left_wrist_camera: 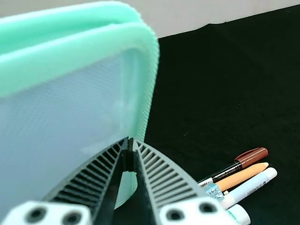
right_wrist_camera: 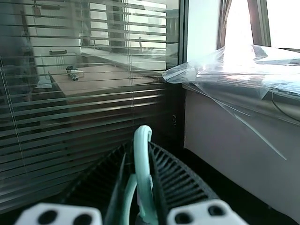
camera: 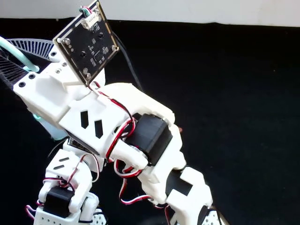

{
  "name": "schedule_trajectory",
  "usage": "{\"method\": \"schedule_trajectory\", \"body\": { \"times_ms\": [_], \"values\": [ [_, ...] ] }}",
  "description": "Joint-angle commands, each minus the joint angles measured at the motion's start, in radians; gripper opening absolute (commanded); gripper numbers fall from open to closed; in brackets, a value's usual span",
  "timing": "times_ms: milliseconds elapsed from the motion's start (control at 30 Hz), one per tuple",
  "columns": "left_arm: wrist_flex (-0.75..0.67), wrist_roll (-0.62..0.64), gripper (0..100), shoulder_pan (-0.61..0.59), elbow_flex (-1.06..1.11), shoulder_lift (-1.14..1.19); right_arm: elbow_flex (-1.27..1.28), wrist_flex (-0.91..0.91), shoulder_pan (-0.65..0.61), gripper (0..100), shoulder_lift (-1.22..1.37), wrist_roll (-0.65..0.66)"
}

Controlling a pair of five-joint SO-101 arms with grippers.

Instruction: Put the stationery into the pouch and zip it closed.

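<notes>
Left gripper [left_wrist_camera: 129,146] was closed beside the pouch [left_wrist_camera: 70,93] wall. Right gripper [right_wrist_camera: 139,140] was clamped on its mint edge. The right one likely held it up to steady it for loading. Three pens [left_wrist_camera: 239,176] lay outside it on the table [left_wrist_camera: 225,84], side by side and parallel, far ends pointing away from the pouch.

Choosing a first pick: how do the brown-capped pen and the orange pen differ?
The brown-capped pen has a black barrel; the orange pen is all orange. The brown-capped pen lies at the row's edge, the orange pen mid-row. Both lie flat on the table.
</notes>
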Motion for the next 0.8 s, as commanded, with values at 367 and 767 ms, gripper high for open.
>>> {"method": "schedule_trajectory", "body": {
  "times_ms": [367,767],
  "values": [
    [0.101,-0.005,1,0.012,-0.012,-0.005,0.001,0.062,-0.002,0.5,-0.036,-0.009],
    [0.141,-0.009,1,-0.031,-0.087,-0.007,-0.01,0.061,0.093,0.5,0.136,-0.071]
  ]
}}
